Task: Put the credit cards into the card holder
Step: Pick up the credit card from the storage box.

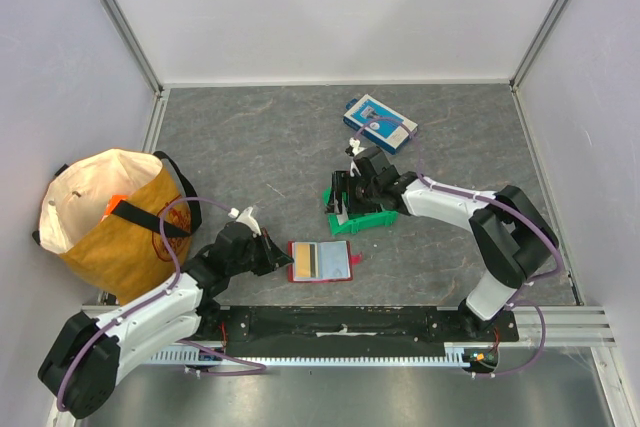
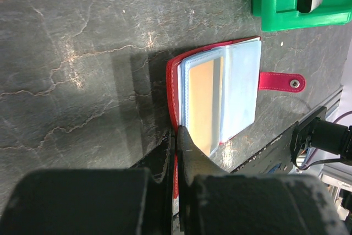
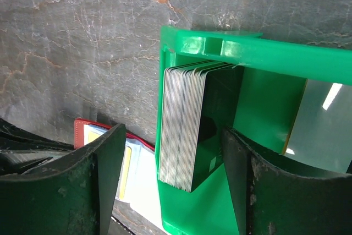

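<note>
The card holder [image 1: 320, 261] lies open on the table, red, its clear sleeves up. A tan-yellow card [image 2: 201, 103] sits in one sleeve. My left gripper [image 2: 179, 136] is shut on the red cover at the card holder's [image 2: 220, 97] left edge. A stack of credit cards [image 3: 187, 130] stands on edge inside the green bin [image 3: 258, 53]. My right gripper [image 3: 173, 130] is open astride the stack. One of its fingers [image 3: 104, 174] is outside the bin wall and the other is inside the bin; neither touches the cards.
A blue-and-white box [image 1: 380, 122] lies behind the green bin [image 1: 368, 219]. A tan cloth bag [image 1: 110, 217] stands at the left wall. The card holder's strap with a snap [image 2: 281, 81] points to the right.
</note>
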### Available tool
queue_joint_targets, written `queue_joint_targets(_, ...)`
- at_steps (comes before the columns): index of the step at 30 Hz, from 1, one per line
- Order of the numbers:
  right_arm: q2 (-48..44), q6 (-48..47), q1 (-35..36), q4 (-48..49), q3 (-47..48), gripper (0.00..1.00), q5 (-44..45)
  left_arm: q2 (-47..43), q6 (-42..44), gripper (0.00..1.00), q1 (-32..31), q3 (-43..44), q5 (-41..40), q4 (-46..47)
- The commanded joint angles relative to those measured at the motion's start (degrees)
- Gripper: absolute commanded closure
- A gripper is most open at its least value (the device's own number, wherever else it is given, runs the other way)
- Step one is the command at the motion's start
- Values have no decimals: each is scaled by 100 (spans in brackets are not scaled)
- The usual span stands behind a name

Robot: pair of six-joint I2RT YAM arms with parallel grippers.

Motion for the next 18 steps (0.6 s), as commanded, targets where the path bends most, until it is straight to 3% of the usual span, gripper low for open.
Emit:
queue_joint_targets(1, -185, 27, 15, 61, 285, 25, -8, 73, 237, 98, 13, -1, 11, 95)
queue_joint_targets(18, -352, -8, 15, -141, 417, 43, 27, 117, 220, 98, 5, -10, 46, 104)
